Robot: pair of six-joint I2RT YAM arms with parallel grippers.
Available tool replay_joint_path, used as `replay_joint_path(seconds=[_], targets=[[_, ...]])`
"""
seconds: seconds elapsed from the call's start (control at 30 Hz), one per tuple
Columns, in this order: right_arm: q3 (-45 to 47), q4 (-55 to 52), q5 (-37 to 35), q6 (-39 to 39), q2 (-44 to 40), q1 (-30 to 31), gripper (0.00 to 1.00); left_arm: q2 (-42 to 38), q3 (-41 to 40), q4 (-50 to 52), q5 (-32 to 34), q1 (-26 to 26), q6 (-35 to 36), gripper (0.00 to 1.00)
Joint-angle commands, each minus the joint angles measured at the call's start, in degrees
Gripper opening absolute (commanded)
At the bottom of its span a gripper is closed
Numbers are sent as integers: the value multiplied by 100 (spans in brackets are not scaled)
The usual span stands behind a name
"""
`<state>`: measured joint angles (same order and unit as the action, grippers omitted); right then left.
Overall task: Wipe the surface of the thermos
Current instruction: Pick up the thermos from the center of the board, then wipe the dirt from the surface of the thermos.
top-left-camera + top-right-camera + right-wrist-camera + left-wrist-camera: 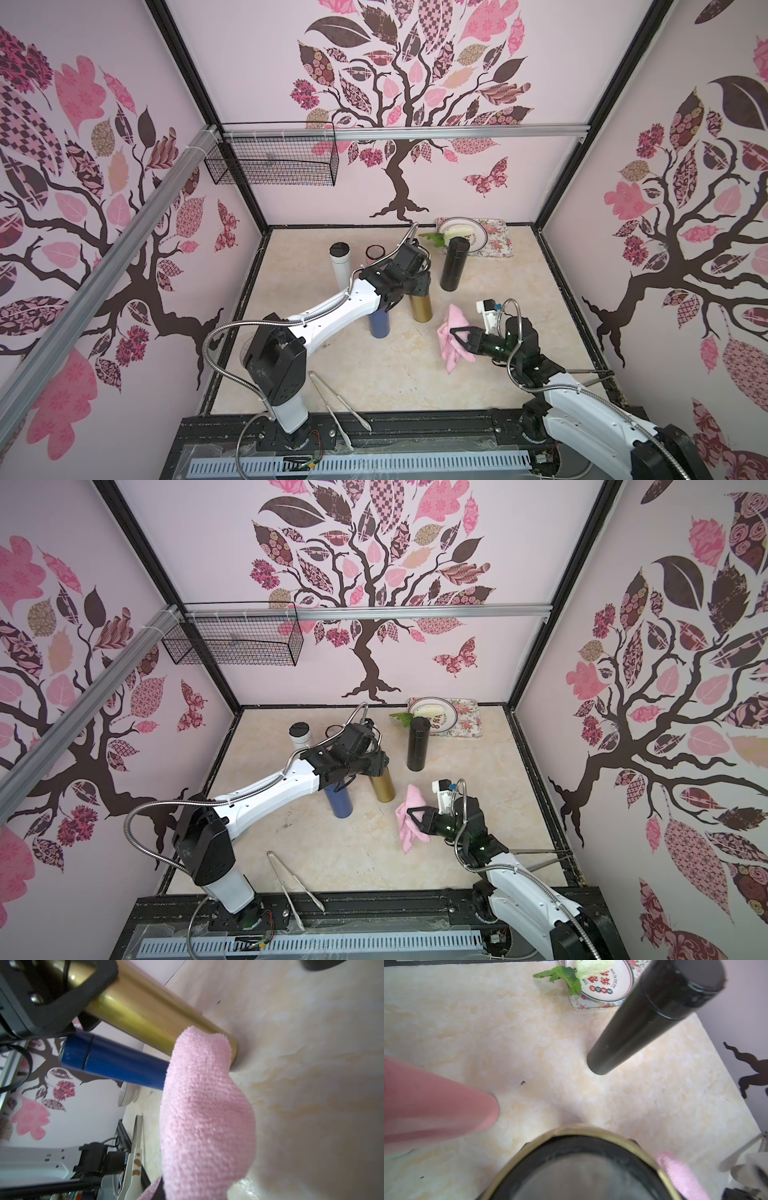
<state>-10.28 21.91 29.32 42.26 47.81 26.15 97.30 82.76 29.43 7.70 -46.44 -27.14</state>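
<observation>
A white thermos (340,266) is standing at the back of the counter (374,374), and a blue thermos (380,326) is standing nearer the front. Just right of the blue one, the left claw (419,286) is clamping the top of the upright gold thermos (422,311) near the counter's middle. A black thermos (454,264) is standing farther back. Right of the gold thermos, the right claw (455,336) is pinching a pink cloth (444,338), jaws together on the fabric, which is hanging near the gold thermos's base.
</observation>
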Motion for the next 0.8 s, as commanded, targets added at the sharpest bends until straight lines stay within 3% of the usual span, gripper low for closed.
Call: replay_joint_path(seconds=[0.0, 0.4, 0.77], targets=[[-235, 490, -505, -10, -107, 541, 0, -186, -101, -193, -20, -276, -280, 0], [-478, 729, -889, 334, 382, 760, 0, -714, -802, -493, 415, -480, -725, 0], [-861, 584, -546, -38, 609, 861, 0, -513, -511, -205, 210, -480, -382, 0]])
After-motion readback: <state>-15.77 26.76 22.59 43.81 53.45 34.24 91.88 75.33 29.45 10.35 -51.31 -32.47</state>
